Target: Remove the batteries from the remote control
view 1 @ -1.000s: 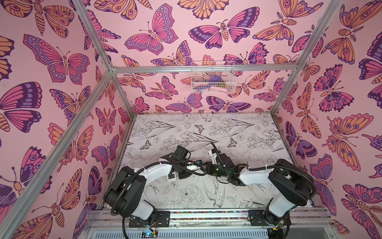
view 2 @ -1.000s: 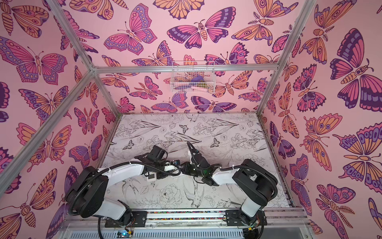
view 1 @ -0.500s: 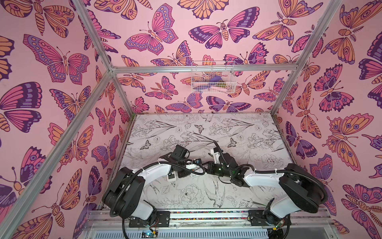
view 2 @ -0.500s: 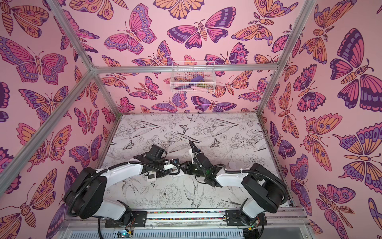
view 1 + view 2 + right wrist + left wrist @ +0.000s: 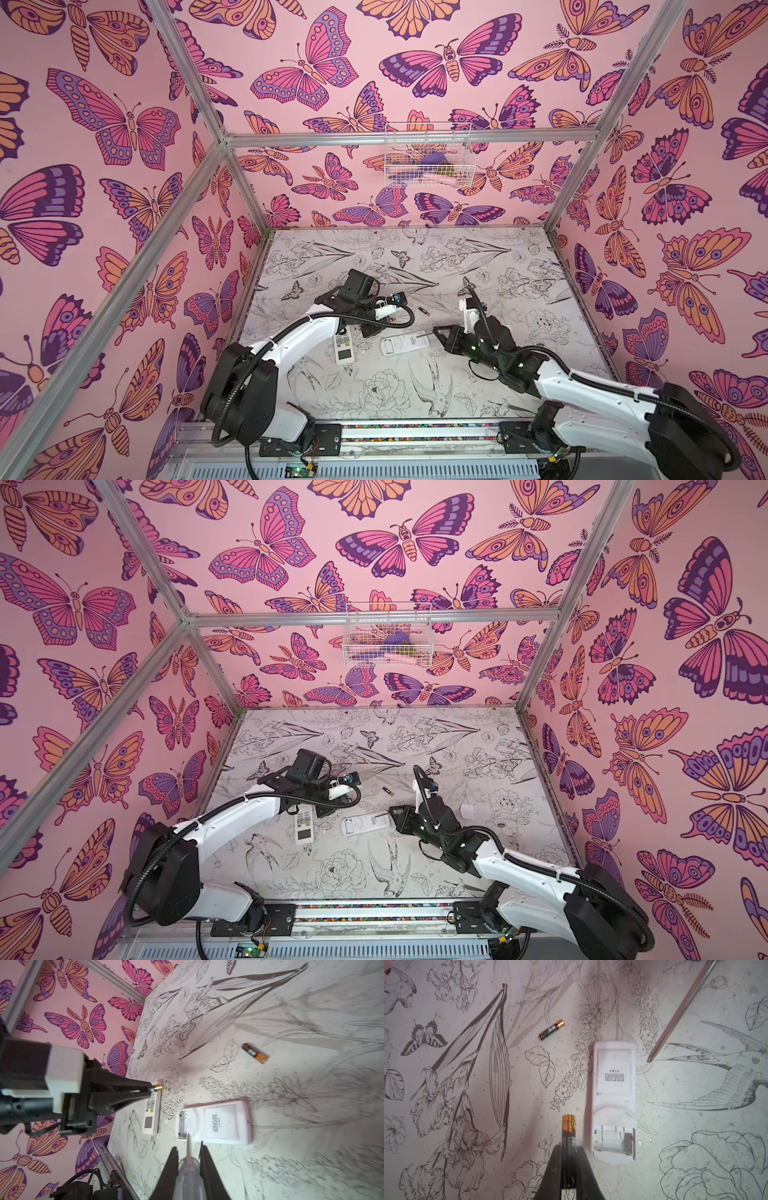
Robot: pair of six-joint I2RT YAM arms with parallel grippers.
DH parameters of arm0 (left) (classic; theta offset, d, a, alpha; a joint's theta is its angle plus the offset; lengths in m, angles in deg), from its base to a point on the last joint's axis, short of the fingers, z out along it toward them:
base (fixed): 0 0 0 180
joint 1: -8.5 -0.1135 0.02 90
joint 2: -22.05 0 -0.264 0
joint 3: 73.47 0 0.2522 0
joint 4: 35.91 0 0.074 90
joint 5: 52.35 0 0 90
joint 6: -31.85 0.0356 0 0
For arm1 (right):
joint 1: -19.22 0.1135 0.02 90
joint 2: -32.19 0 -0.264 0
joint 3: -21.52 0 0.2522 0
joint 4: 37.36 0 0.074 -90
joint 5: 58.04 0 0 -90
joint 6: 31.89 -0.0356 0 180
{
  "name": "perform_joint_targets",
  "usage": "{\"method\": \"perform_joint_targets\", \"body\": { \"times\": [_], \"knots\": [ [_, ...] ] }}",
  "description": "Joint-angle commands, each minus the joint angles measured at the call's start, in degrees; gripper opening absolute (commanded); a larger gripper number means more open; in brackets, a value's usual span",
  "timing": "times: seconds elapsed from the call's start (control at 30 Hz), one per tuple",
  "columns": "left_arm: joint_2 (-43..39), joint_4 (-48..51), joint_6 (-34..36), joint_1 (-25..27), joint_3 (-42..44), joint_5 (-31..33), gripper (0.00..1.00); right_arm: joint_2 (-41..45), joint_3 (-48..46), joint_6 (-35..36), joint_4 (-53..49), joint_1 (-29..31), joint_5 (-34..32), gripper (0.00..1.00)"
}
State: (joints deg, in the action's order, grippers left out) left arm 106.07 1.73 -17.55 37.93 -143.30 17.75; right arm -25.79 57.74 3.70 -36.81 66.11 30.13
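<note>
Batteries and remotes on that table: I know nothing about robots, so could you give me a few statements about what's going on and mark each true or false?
1. The left gripper is clamped on a black battery. True.
2. The face-down remote has a full battery compartment. False: the compartment is open and looks empty.
3. A loose battery lies on the table, apart from the face-down remote. True.
4. The right gripper holds nothing. False: it grips a clear-handled screwdriver.
5. A second remote lies buttons up. True.
</note>
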Motion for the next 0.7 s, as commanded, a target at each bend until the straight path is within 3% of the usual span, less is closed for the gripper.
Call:
{"method": "perform_joint_targets", "body": {
  "times": [0.0,0.3,0.67],
  "knots": [
    [3.10,1.63,-0.17,1.78,-2.69,-3.32,0.00,6.32,-1.91,0.38,-6.51,-0.43,-7.15,0.00],
    [15.83,-1.34,7.82,3.58,-10.27,-7.51,0.00,20.35,-7.96,-1.15,-15.12,-2.22,-13.01,0.00],
    [26.92,-4.01,13.11,4.95,-16.84,-6.39,0.00,22.68,-10.59,-2.77,-17.60,-4.58,-12.80,0.00]
  ]
}}
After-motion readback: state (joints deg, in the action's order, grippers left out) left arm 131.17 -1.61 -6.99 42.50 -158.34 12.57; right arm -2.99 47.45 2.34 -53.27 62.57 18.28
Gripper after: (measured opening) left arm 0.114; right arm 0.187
